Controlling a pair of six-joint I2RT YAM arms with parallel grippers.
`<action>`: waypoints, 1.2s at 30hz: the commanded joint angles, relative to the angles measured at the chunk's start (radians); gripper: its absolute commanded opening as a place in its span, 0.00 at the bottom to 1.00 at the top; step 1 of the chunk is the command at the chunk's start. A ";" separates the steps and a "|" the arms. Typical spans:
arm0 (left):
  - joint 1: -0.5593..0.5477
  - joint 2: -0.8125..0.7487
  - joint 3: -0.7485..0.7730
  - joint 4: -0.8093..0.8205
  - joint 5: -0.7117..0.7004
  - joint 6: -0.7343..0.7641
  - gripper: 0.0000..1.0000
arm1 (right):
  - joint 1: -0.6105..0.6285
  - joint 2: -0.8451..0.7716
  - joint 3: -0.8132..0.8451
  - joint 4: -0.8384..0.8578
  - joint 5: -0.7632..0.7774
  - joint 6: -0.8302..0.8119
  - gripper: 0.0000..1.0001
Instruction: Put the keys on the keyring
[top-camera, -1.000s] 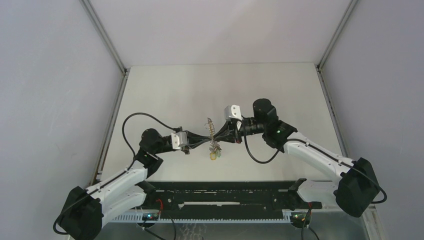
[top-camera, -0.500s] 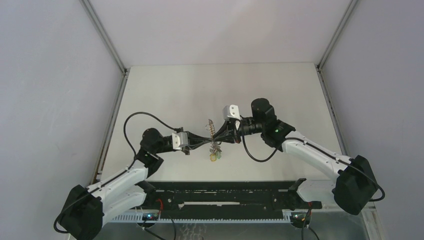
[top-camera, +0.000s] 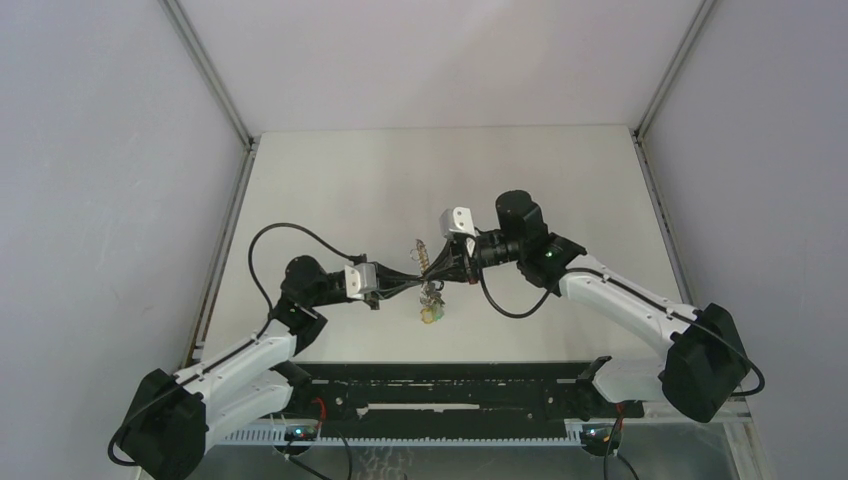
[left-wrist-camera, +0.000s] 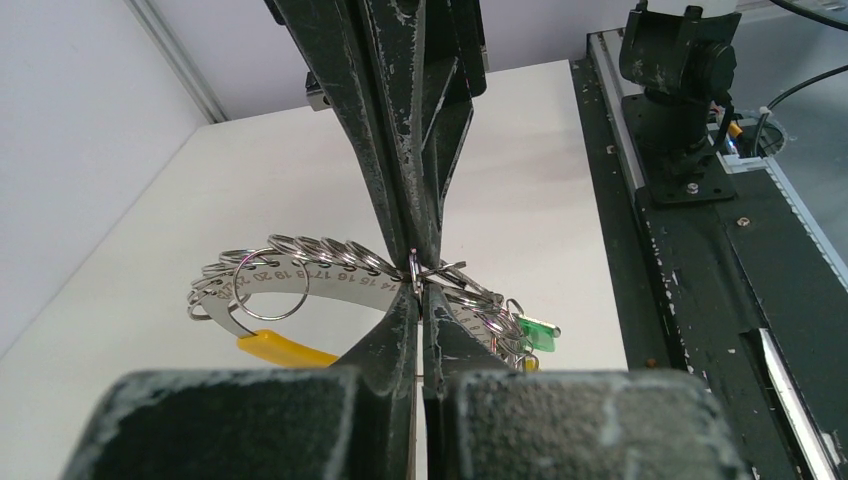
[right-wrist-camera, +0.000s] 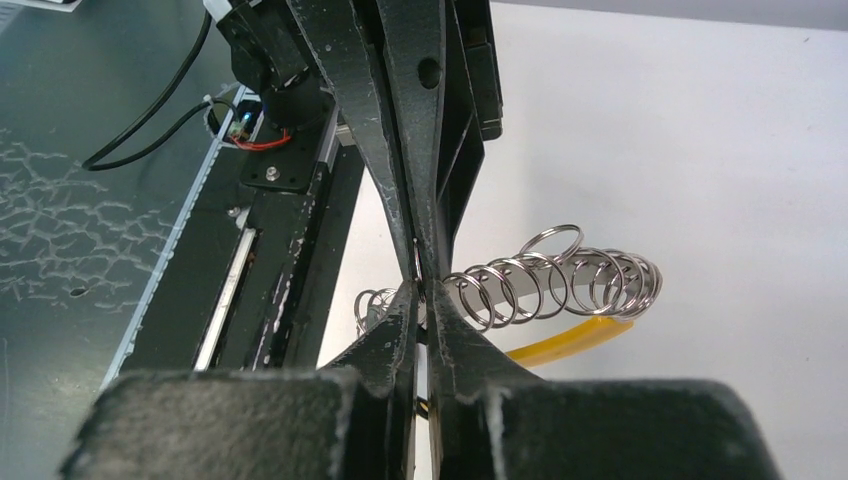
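Note:
The keyring (top-camera: 424, 262) hangs in the air above the table's middle, between both grippers. In the left wrist view it is a numbered silvery curved band (left-wrist-camera: 320, 281) strung with several small rings, with a yellow band (left-wrist-camera: 285, 349) and a green tag (left-wrist-camera: 537, 334). My left gripper (left-wrist-camera: 418, 292) is shut on one small ring of it. My right gripper (right-wrist-camera: 421, 290) is shut on the same spot from the opposite side; its rings (right-wrist-camera: 550, 275) and the yellow band (right-wrist-camera: 565, 340) show beside it. The tips meet in the top view (top-camera: 428, 275). The small black-headed key is hidden.
The white table (top-camera: 400, 180) is walled by grey panels on the left, right and back. A black rail (top-camera: 450, 400) with both arm bases runs along the near edge. The bunch of tags (top-camera: 430, 312) dangles well above the table.
The right arm's wrist has shifted slightly left and away. The keyring and the left arm have stayed in place, with both grippers still shut.

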 joint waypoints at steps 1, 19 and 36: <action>-0.010 -0.010 0.002 0.078 0.009 -0.005 0.00 | 0.007 0.014 0.059 -0.058 0.019 -0.059 0.00; -0.017 0.016 0.044 -0.071 -0.041 0.071 0.35 | 0.076 0.039 0.326 -0.685 0.452 -0.252 0.00; -0.048 0.144 0.065 -0.094 -0.154 0.055 0.32 | 0.086 0.119 0.311 -0.663 0.530 -0.163 0.00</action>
